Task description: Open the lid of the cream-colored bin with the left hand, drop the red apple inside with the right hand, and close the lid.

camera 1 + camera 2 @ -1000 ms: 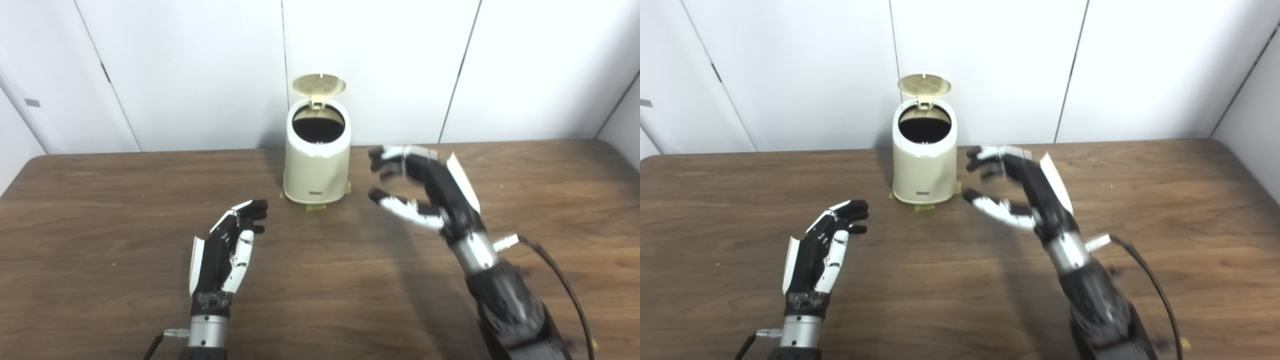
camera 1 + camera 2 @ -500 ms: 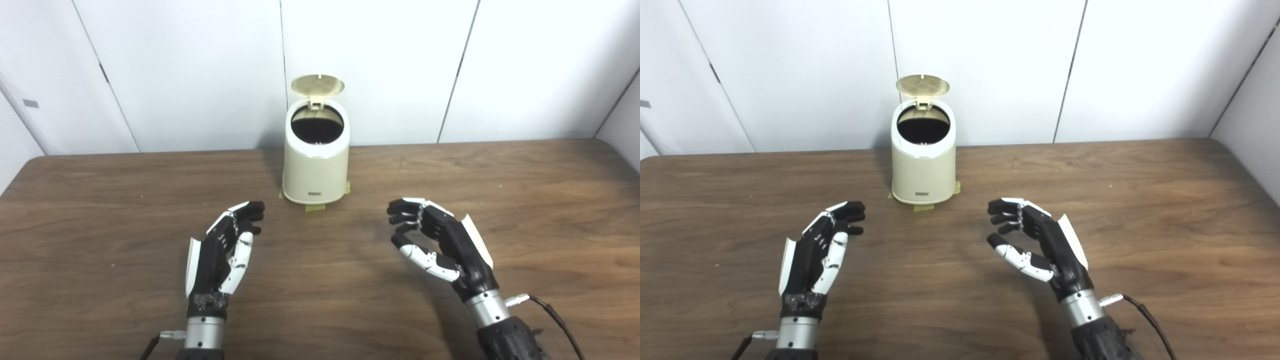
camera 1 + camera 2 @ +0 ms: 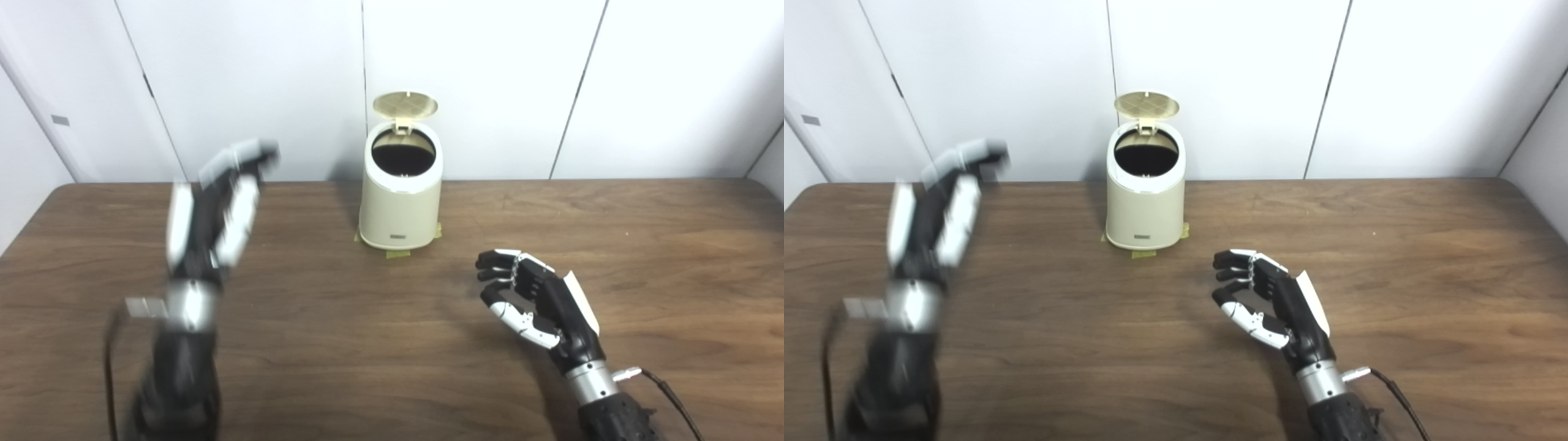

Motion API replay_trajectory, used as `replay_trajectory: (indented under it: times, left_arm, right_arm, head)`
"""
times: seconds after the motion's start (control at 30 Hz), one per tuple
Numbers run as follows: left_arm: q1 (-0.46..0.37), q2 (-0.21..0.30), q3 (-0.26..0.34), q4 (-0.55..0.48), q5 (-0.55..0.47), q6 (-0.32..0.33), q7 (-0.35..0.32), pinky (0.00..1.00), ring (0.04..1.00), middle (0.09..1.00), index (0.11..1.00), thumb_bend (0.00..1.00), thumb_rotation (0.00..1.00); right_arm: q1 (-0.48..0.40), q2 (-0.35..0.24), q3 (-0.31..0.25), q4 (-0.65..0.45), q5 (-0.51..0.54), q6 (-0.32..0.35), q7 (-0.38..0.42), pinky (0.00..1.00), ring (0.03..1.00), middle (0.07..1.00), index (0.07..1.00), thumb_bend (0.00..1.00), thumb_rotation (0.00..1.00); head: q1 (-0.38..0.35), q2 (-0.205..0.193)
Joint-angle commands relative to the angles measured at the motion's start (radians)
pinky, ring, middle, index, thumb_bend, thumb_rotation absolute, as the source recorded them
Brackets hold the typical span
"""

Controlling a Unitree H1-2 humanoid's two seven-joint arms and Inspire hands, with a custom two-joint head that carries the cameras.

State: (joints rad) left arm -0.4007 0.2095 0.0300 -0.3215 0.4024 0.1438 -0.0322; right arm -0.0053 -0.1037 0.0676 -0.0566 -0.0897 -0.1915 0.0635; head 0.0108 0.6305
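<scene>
1. The cream-colored bin [image 3: 400,205] stands near the middle of the far edge of the tabletop [image 3: 392,343], on small pieces of tape.
2. Its lid [image 3: 405,105] stands upright behind the round opening, so the bin is open and the inside looks dark.
3. The red apple is not visible anywhere; I judge that it is probably already inside the bin, but the dark opening does not show it.
4. The left robot hand [image 3: 214,208] is raised above the left part of the tabletop and is blurred. Its fingers look stretched and it holds nothing.
5. The right robot hand [image 3: 539,303] is low over the near right part of the tabletop, fingers loosely curled and apart, also empty.
6. The step in hand seems to be closing the lid with the left robot hand.
7. To do it well, the hand should go over the lid from behind or above, and push it forward and down gently until it sits on the rim.
8. A hard push on the side can tip or shift the bin, since only the tape holds it.
</scene>
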Motion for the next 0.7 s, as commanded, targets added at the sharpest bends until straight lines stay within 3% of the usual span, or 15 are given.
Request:
replay_trajectory:
  times: [0.0, 0.17, 0.2, 0.3, 0.4, 0.47, 0.67]
  left_arm:
    - [-0.163, 0.018, -0.037, -0.046, 0.077, 0.077, -0.05, 0.75, 0.793, 0.772, 0.75, 0.47, 1.0]
    - [-0.381, 0.066, -0.136, 0.026, 0.206, 0.21, -0.15, 0.86, 0.88, 0.835, 0.779, 0.53, 0.99]
    - [-0.414, 0.072, -0.159, 0.043, 0.238, 0.232, -0.171, 0.97, 0.91, 0.846, 0.794, 0.59, 1.0]
    - [-0.494, 0.081, -0.223, 0.089, 0.313, 0.282, -0.231, 0.99, 0.95, 0.861, 0.791, 0.64, 1.0]
    - [-0.536, 0.088, -0.293, 0.145, 0.403, 0.27, -0.245, 1.0, 0.971, 0.861, 0.777, 0.7, 1.0]
    - [-0.555, 0.102, -0.347, 0.2, 0.469, 0.228, -0.238, 1.0, 0.97, 0.84, 0.769, 0.77, 1.0]
    - [-0.578, 0.102, -0.401, 0.297, 0.528, 0.209, -0.277, 1.0, 0.999, 0.842, 0.803, 0.88, 0.93]
  right_arm:
    - [-0.039, 0.013, -0.008, 0.002, 0.007, -0.062, -0.016, 0.57, 0.648, 0.677, 0.658, 0.26, 0.33]
    - [-0.038, 0.02, -0.015, 0.005, -0.008, -0.063, -0.024, 0.56, 0.642, 0.673, 0.655, 0.25, 0.33]
    - [-0.038, 0.02, -0.016, 0.008, -0.011, -0.066, -0.026, 0.56, 0.64, 0.673, 0.656, 0.25, 0.34]
    - [-0.038, 0.021, -0.018, 0.011, -0.009, -0.062, -0.027, 0.56, 0.643, 0.675, 0.656, 0.25, 0.35]
    - [-0.04, 0.022, -0.018, 0.018, -0.008, -0.063, -0.026, 0.57, 0.647, 0.677, 0.656, 0.25, 0.35]
    - [-0.042, 0.022, -0.018, 0.032, -0.002, -0.076, -0.024, 0.57, 0.648, 0.676, 0.654, 0.25, 0.34]
    - [-0.047, 0.024, -0.017, 0.05, -0.004, -0.081, -0.027, 0.57, 0.646, 0.672, 0.654, 0.26, 0.33]
  head:
    - [0.001, 0.001]
    - [0.002, 0.005]
    - [0.003, 0.005]
    - [0.006, 0.005]
    - [0.007, -0.006]
    - [0.005, -0.013]
    - [0.005, -0.015]
